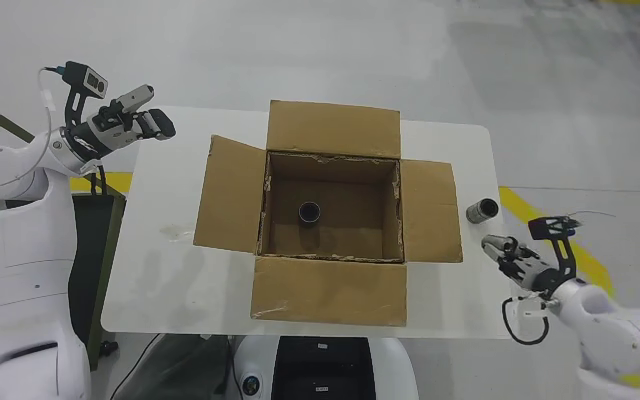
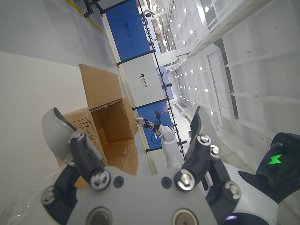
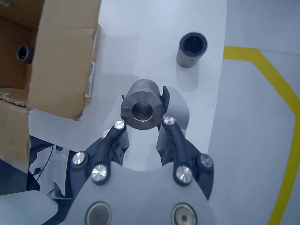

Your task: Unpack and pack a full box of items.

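by table [image 1: 470,300] edge, right end effector [image 3: 143,99] grips cylinder [image 3: 141,108].

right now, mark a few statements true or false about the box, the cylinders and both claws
1. The cardboard box has its flaps open. True.
2. Three cylinders sit inside the box. False: just the boxed cylinder is in there.
3. The right claw is shut on the held cylinder. True.
4. The left claw grips a cylinder. False: it is open and empty.
5. Nothing rests on the table outside the box. False: the loose cylinder sits beside a flap.
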Action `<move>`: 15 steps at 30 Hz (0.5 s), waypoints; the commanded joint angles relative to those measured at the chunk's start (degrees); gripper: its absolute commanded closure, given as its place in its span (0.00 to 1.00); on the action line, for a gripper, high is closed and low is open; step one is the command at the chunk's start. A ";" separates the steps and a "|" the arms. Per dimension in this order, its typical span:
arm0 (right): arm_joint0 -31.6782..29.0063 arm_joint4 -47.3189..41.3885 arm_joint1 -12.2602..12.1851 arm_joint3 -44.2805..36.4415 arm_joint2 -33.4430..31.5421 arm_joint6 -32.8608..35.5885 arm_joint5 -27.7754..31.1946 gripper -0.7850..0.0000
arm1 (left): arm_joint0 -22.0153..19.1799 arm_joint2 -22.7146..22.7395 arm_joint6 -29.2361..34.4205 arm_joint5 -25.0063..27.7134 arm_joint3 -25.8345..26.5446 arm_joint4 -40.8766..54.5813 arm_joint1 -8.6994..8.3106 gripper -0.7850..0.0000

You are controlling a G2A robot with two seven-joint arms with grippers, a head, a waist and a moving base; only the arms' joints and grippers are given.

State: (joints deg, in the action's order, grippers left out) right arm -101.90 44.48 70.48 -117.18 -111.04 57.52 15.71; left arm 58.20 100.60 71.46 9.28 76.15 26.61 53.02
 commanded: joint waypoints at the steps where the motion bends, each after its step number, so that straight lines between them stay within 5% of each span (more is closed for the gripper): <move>1: 1.57 0.28 -0.20 2.19 1.47 1.40 -0.15 1.00 | 0.00 0.00 0.00 0.00 0.00 0.00 0.00 0.00; 15: 14.83 1.65 -1.72 16.44 7.66 9.64 -5.03 1.00 | 0.00 0.00 0.00 0.00 0.00 0.00 0.00 0.00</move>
State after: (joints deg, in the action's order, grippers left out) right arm -87.86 46.00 68.84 -101.68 -103.69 66.80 11.08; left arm 58.20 100.60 71.46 9.28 76.15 26.61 53.02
